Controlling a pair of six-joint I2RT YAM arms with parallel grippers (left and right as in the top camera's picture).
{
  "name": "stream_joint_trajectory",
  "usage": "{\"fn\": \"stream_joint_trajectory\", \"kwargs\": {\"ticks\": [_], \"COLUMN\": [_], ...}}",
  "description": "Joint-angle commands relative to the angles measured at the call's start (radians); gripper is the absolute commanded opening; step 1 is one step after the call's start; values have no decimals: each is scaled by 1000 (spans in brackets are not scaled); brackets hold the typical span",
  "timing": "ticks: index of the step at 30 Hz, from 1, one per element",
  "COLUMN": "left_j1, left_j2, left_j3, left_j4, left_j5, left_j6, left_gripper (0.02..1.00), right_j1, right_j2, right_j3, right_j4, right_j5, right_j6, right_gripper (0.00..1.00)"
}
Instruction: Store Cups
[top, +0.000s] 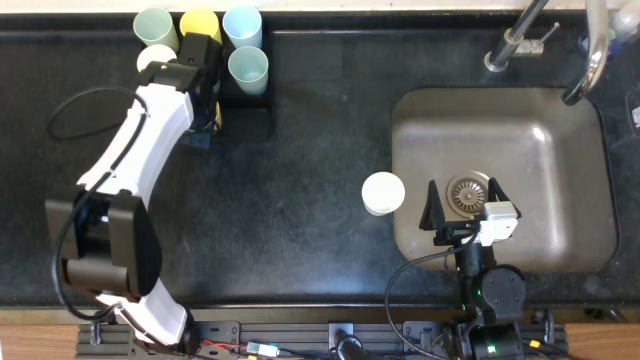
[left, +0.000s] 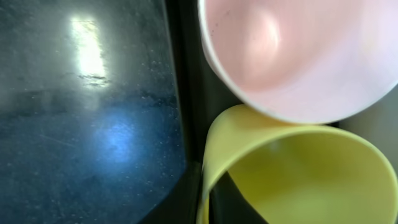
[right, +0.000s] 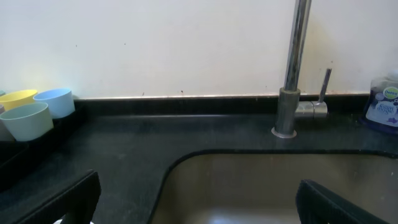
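Black stone desk (top: 300, 150) with a steel sink (top: 560, 150) set into its right half. Faucet (top: 515, 40) at the back edge, white wall behind.

Black rack (top: 250, 115) sits at the desk's back left corner. Cups stand in it mouth-up and packed close: pale green cup, yellow cup, light blue cup (top: 242, 25), teal cup (top: 248, 68), pink cup. My read is the tight packing is deliberate, to fit the whole set in one holder.

Left gripper (top: 203, 50) is over the rack, in among the cups. Its wrist camera looks down into a pink cup (left: 298, 56) with a yellow cup (left: 298, 174) touching it rim to rim, and the rack's edge just beside them. This gripper is holding that yellow cup. Given the pose, it's probably on the placing step at the rack.

Right gripper (top: 462, 200) hangs over the sink's front left part, near the drain. Its fingers (right: 68, 199) are spread wide and hold nothing.

One other item isn't stored yet: the white cup (top: 383, 193) stands at the sink's left rim, just beside the right gripper. Can't tell if it's upright or inverted. The right arm is likely parked open there because that cup is its nearest pick, and the wide spread suits taking it across the body.

Risk: the cup is right at the rim, so a sideways nudge could drop it into the basin.
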Motion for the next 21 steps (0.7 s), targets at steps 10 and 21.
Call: {"fn": "stream_joint_trajectory", "kwargs": {"ticks": [10,21], "left_j1": [-7,-9], "left_j2": [-66,-359], "left_j3": [-7,-16], "left_j4": [5,92], "left_j5": [-6,-122], "left_j6": [-3,263], "left_gripper": [421,454], "right_j1": [-4,-4], "right_j2": [-8,-8], "right_j3": [-13,-13], "right_j4": [6,6], "right_j5": [-2,-2], "right_j6": [-3,-3], "right_gripper": [996,998]}}
